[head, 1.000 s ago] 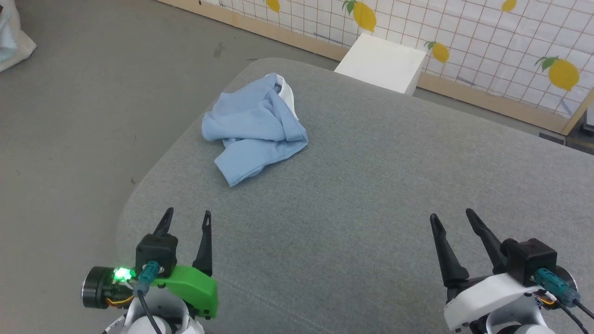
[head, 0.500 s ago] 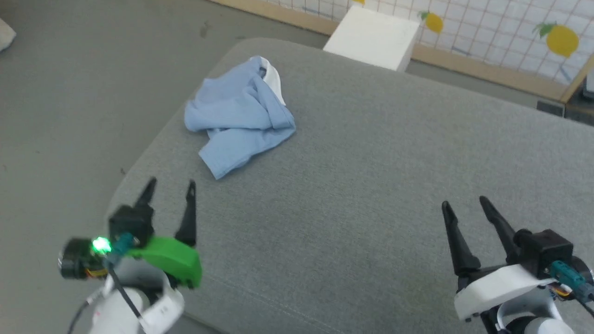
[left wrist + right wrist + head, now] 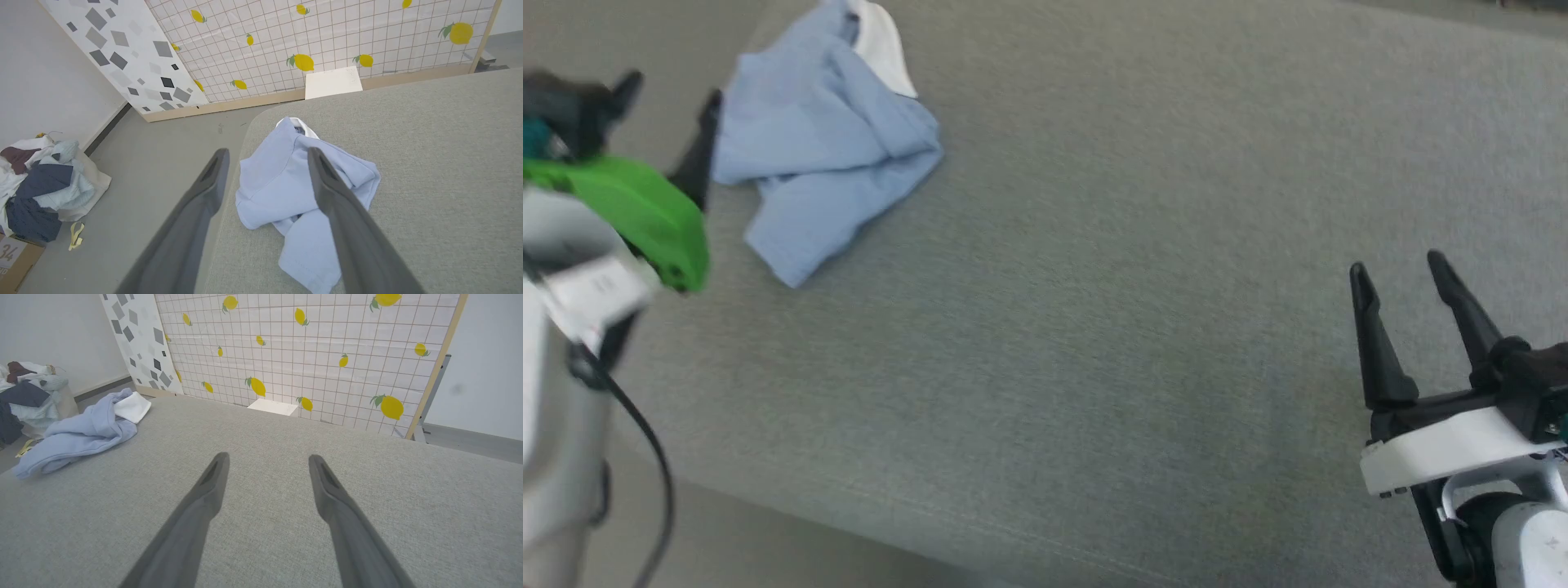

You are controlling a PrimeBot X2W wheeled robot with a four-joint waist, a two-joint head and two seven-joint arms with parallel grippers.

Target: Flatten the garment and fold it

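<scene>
Nearest to me, the right pincer (image 3: 1398, 268) hovers over bare cloth at the near right of the grey, fabric-covered desk (image 3: 1094, 343). Its two dark fingers are spread wide and empty, well apart from the work.

Further in on the other side is the left pincer (image 3: 672, 88), blurred in the head view but likewise spread and holding nothing. It sits just beside the left edge of the garment (image 3: 825, 139). Its own wrist view shows the fingers framing the cloth, though I cannot tell that they touch it.

The garment lies near the desk's far left corner as a crumpled light blue heap, doubled over itself. One flap trails toward the near side and the white collar pokes out at the far end.

By my reckoning, none of the job is done: nothing is smoothed and no fold is made. Grasping, spreading flat and folding all remain, and the left arm looks set for the first grab.

Beyond the desk stand a white box (image 3: 333, 81) and a lemon-patterned wall (image 3: 367, 28).
</scene>
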